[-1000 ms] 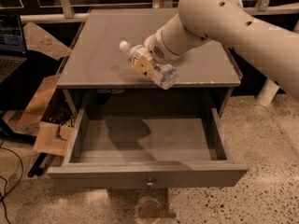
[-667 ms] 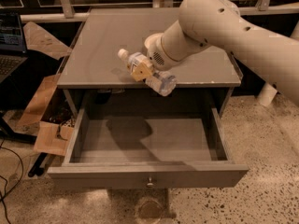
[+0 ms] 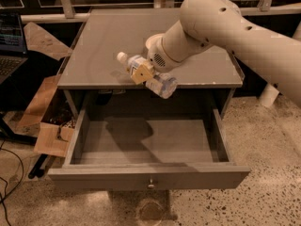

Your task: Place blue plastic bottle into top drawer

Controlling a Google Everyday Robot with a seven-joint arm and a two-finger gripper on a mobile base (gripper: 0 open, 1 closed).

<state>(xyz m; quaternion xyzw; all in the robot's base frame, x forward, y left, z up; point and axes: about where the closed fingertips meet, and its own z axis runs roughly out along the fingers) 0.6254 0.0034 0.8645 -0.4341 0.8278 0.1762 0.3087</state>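
So, gripper [image 3: 143, 73]: hung just over the front edge of the cabinet top, left of centre, its fingers clamped on the blue plastic bottle; one tan finger pad [image 3: 141, 73] lay across the bottle's middle.
Blue plastic bottle [image 3: 162, 84]: was held in the air on a slant, its white cap [image 3: 122, 57] up and to the left over the cabinet top, its base down and to the right, poking past the front edge above the open drawer; it touched neither surface.
Top drawer [image 3: 141, 177]: stood pulled far out toward the camera; the arm's shadow fell on its floor panel, and a small round knob [image 3: 150, 184] sat at the centre of its front.
Arm [image 3: 221, 27]: was thick and cream-coloured, came in from the upper right and bent down toward the cabinet.
Cabinet [image 3: 108, 36]: was grey, with a flat top.
Left side: a laptop [image 3: 10, 46] with a lit screen sat at the edge; cardboard pieces [image 3: 47, 135] lay on the floor beside the cabinet, near dark cables [image 3: 9, 173].
Floor [image 3: 263, 187]: was speckled stone.
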